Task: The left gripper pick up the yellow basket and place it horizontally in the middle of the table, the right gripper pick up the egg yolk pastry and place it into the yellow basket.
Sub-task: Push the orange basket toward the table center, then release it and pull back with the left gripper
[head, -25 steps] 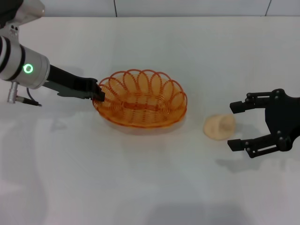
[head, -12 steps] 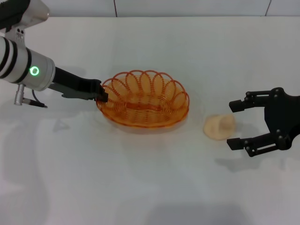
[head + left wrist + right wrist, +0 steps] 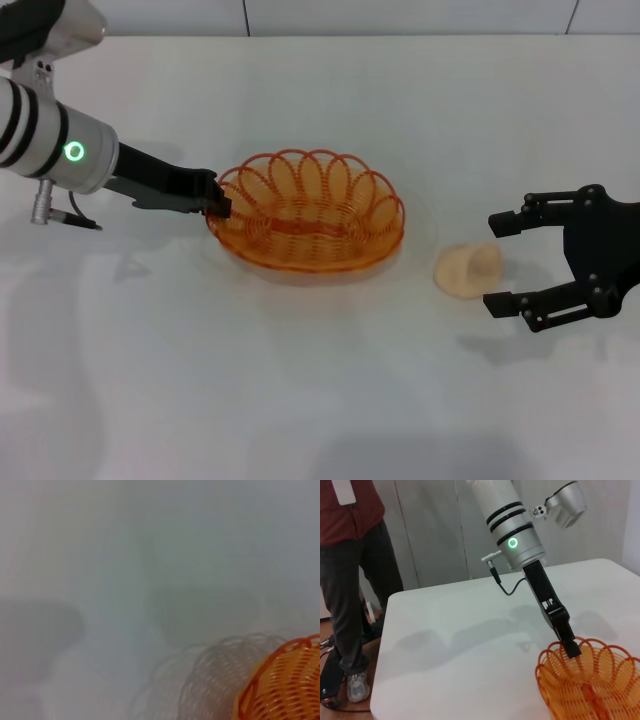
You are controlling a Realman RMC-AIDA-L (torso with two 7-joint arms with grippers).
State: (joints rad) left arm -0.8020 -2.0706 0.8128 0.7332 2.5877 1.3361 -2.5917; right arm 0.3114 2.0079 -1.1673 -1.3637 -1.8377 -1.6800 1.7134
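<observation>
One egg yolk pastry [image 3: 467, 270] lies on the white desk [image 3: 320, 400], just beyond the tips of the two widely spread fingers of the right gripper [image 3: 505, 262], which touch nothing. Left of it, apart, sits one yellow basket [image 3: 306, 211] in the middle of the desk, upright and holding nothing. The left gripper [image 3: 217, 205] has its fingers pinched on the basket's left rim. In the right wrist view, one person [image 3: 350, 580] stands beyond the desk.

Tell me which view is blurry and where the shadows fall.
Left wrist view: hazy and soft, the yellow basket casting a pale looped shadow on the table. Head view: sharp, soft shadows under the right gripper. Right wrist view: clear, the left gripper at the basket's rim.
</observation>
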